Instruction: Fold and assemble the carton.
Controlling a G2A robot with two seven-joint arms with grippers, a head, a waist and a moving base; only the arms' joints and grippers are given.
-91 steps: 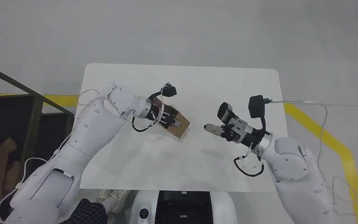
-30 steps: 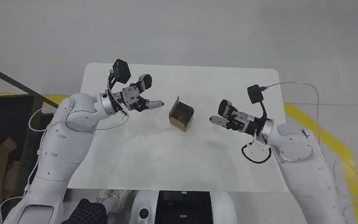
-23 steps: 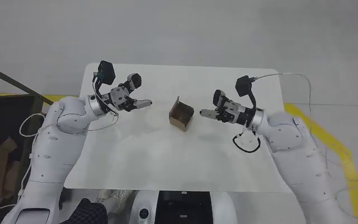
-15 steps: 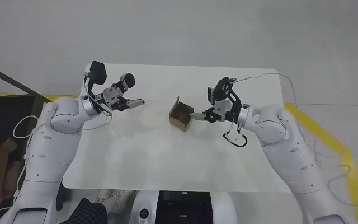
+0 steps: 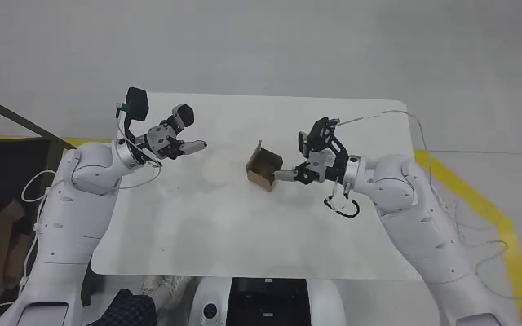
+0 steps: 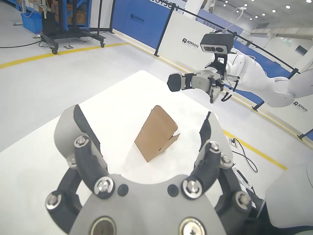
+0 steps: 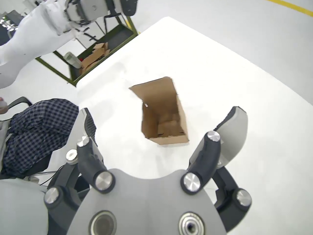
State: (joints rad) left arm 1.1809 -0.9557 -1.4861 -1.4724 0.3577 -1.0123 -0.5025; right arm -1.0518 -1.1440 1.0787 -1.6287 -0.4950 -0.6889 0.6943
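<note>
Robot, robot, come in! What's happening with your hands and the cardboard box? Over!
Both open, empty: left hand apart from the carton, right hand close beside it. Carton untouched on the table, open, one flap up. Nothing blocking.

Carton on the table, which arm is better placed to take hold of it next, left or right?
Probably the right: the right gripper hangs open with a fingertip almost at the carton, while the left gripper, also open, sits well away from it.

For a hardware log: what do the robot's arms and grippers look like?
The left arm and right arm are white, with black cables looped at the wrists. The left gripper and right gripper are grey, with silver screws, black linkages and ribbed black pads.
</note>
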